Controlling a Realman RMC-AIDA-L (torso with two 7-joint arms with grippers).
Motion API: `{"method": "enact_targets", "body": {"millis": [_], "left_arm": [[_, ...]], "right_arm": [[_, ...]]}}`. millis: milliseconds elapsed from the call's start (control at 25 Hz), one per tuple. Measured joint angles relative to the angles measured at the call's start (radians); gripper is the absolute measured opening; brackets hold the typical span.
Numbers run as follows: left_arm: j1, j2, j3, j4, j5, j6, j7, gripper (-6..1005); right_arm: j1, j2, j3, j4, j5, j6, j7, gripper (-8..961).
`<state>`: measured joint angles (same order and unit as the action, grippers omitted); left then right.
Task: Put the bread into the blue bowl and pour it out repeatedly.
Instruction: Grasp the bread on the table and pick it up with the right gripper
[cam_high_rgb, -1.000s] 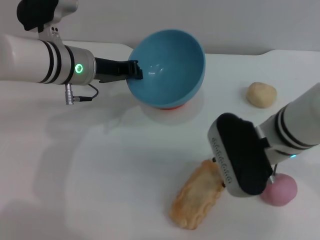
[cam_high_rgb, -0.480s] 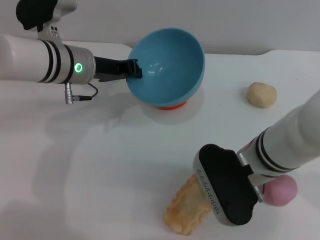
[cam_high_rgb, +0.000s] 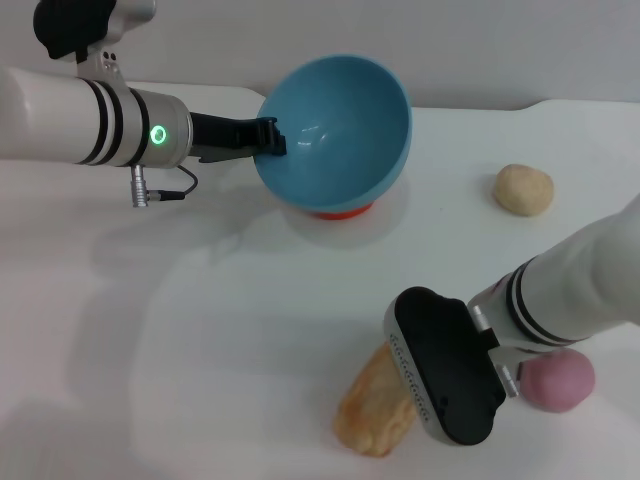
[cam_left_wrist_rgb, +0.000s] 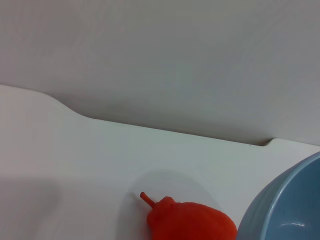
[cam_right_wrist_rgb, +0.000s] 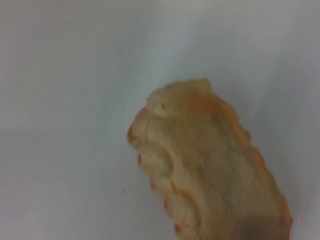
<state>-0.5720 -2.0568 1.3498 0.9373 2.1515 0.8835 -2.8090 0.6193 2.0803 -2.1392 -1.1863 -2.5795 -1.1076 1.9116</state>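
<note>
Bread (cam_high_rgb: 372, 412) now sits directly under your right gripper (cam_high_rgb: 445, 368), which has dropped onto it; finger state unreadable. Your left gripper (cam_high_rgb: 262, 138) stays clamped on the tilted blue bowl (cam_high_rgb: 335, 135). Grasp comes next.

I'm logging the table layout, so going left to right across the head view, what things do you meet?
left gripper at the rim of the blue bowl → bread → beige ball → pink ball

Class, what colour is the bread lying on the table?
Golden-brown bread, paler toward its centre; the right wrist view shows it best.
</note>
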Motion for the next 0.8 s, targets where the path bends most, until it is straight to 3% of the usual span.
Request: {"method": "enact_targets", "body": {"millis": [160, 320, 600, 800], "left_arm": [[0.0, 0.0, -0.001, 0.0, 0.0, 0.0, 0.0, 4], [0.0, -0.001, -0.012, 0.0, -0.001, -0.003, -0.001, 3], [0.001, -0.001, -0.013, 0.0, -0.003, -0.013, 0.001, 6], [-0.003, -0.002, 0.0, -0.021, -0.003, -0.03, 0.001, 7]], "right_arm": [[-0.002, 0.0, 0.003, -0.002, -0.039, 0.006, 0.037, 519], [-0.01, 0.0, 0.042, -0.022, -0.042, 0.006, 0.095, 451], [-0.052, -0.004, 0.222, -0.083, 0.029, -0.023, 0.121, 374], [-0.092, -0.007, 0.409, -0.119, 0.215, -0.115, 0.098, 339]]}}
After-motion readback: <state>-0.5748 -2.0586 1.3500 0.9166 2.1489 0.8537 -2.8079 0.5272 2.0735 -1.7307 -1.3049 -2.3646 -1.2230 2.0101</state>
